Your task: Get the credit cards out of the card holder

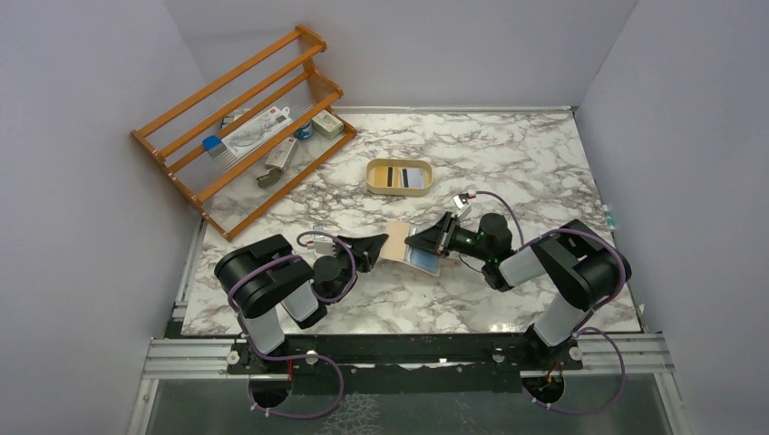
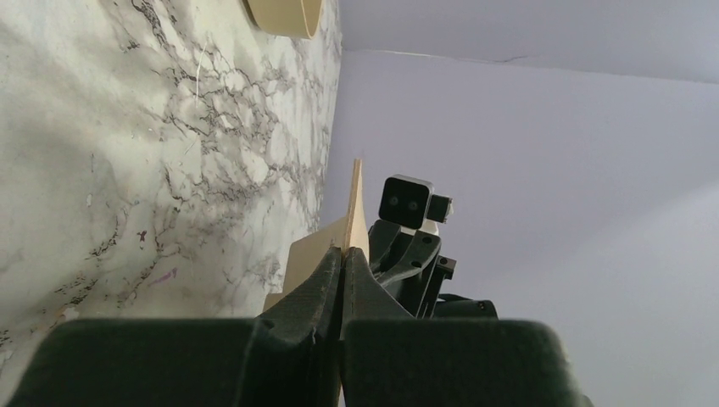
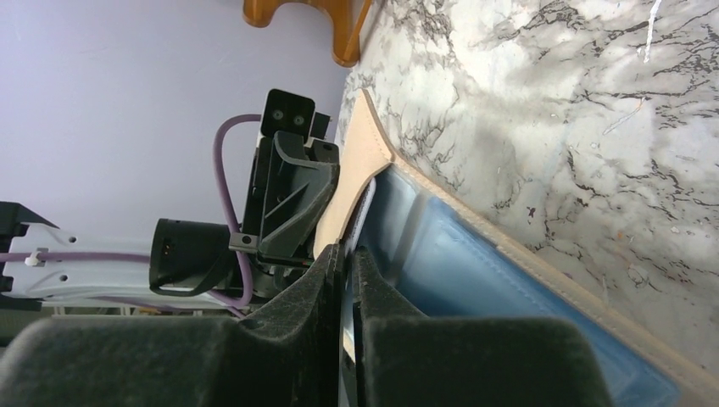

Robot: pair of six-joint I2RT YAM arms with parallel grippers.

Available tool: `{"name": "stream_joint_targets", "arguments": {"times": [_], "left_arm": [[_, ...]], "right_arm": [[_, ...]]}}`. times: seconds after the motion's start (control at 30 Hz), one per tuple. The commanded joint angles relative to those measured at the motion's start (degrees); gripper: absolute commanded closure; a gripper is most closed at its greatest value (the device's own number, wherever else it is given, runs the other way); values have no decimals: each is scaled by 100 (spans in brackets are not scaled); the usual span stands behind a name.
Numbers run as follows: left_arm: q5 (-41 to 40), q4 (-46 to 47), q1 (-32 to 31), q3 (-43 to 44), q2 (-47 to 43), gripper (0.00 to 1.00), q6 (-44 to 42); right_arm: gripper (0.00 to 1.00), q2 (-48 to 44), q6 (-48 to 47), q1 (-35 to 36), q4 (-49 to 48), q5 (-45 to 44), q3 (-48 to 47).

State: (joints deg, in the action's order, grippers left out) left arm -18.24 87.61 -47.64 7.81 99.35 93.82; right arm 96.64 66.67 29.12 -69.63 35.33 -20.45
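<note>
Right gripper (image 3: 345, 252) fingers fill the near frame, pinched together on the thin whitish edge of a credit card (image 3: 362, 203) in the blue pocket of the card holder (image 3: 366, 136). Left gripper (image 2: 343, 254) is clamped on the holder's tan flap. Holder sits mid-table between both arms. Judgement: draw the card straight along the pocket, rightward. Left must brace, or the holder will follow. Tray (image 1: 399, 192) lies just beyond.

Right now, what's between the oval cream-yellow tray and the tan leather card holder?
Only bare marble tabletop separates the tray from the card holder; the top external view shows it.
</note>
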Motion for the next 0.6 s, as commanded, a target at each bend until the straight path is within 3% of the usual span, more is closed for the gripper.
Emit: {"name": "stream_joint_targets", "arguments": {"times": [0.0,0.07,0.23,0.57], "left_arm": [[110,1501,-22,18,59,100,-31],[110,1496,-20,12,58,100,-31],[104,1501,-21,-16,58,100,-31],[39,1505,-21,-69,32,100,-38]], "right_arm": [[93,19,21,-41,-403,-106,41],[99,1,21,-42,-383,-98,41],[99,-200,-7,-90,-24,-33,32],[99,-1253,-728,-307,1990,28,46]]}}
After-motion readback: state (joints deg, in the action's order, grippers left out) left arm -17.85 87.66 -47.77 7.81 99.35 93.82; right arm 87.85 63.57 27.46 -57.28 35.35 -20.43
